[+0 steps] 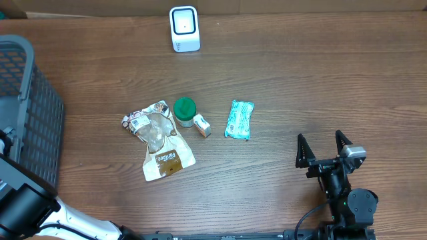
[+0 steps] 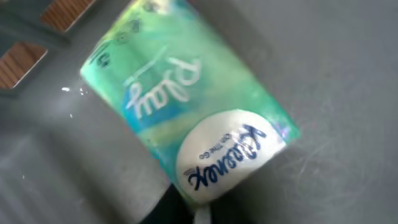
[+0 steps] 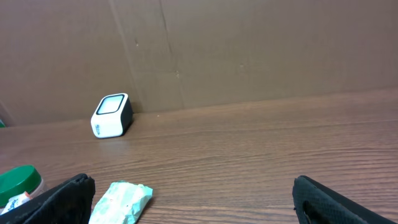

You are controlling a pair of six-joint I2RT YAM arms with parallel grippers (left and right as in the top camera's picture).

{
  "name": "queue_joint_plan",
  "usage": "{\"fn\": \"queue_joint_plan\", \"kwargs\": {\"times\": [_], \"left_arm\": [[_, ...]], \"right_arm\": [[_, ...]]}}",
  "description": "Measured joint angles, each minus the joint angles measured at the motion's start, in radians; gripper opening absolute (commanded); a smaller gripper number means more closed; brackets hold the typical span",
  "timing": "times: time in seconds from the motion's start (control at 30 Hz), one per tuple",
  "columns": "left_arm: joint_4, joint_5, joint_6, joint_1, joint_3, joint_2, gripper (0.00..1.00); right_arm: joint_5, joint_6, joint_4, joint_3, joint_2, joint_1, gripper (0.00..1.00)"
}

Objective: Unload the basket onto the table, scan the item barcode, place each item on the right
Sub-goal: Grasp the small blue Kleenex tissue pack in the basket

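Against grey basket (image 2: pixel 348 74), Kleenex pack (image 2: pixel 186 106) — right gripper (image 1: pixel 319 135) spread wide

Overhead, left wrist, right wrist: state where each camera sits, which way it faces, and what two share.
Overhead: above the brown wooden table, looking straight down; open right gripper and left arm show.
Left wrist: close over a green plastic Kleenex tissue pack on a grey surface; own fingers unclear.
Right wrist: low over the table, facing the cardboard back wall; black fingertips at both lower corners.
Shared: overhead and right wrist show the white boxy barcode scanner and teal tissue pack.
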Motion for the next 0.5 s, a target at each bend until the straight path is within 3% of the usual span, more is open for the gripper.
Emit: {"fn": "queue_joint_plan", "kwargs": {"times": [0.3,0.5], "left_arm": [[-0.090,-0.011,-0.001,-0.037,0.017,-0.013,0.04],[-0.109,-0.012,-0.029,-0.074,0.025,-0.143,0.04]], "right_arm": [[0.000,0.000,-0.001,0.000,0.000,0.000,1.00],[0.000,0.000,0.000,0.000,0.000,0.000,1.00]]}}
